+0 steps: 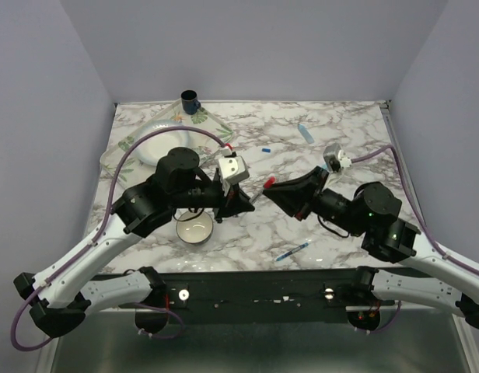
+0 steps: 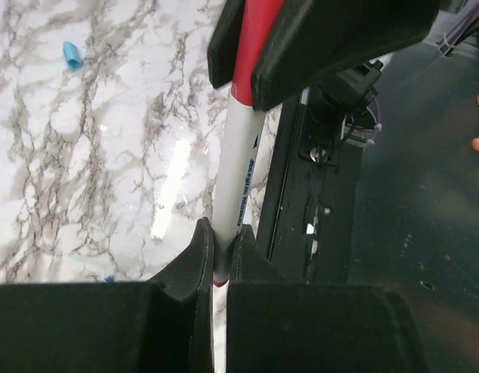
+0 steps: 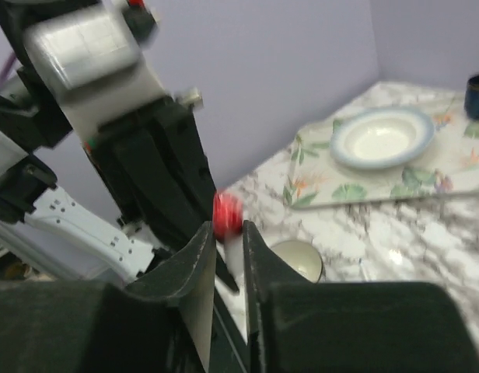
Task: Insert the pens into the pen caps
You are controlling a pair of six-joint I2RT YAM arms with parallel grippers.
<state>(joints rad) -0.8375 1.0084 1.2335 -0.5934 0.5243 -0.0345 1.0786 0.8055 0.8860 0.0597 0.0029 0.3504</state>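
White plastic barrel, red end: slim pen [image 2: 238,155], light, stiff, slick. It is hanging between the arms over the marble table [image 1: 340,225]. The left gripper [image 2: 222,233] is clamping its rear and the right gripper [image 3: 226,231] is letting go of the red cap [image 3: 227,213] at its far end. It is probably needing a firm, square hold on the barrel.

From above and behind the arm bases, the top camera overlooks the marble table [image 1: 251,233]. Close wrist cameras sight along the left gripper [image 2: 222,249] down at the near edge and along the right gripper [image 3: 229,241] toward the far-left corner. Both show the red-capped pen [image 2: 238,179].
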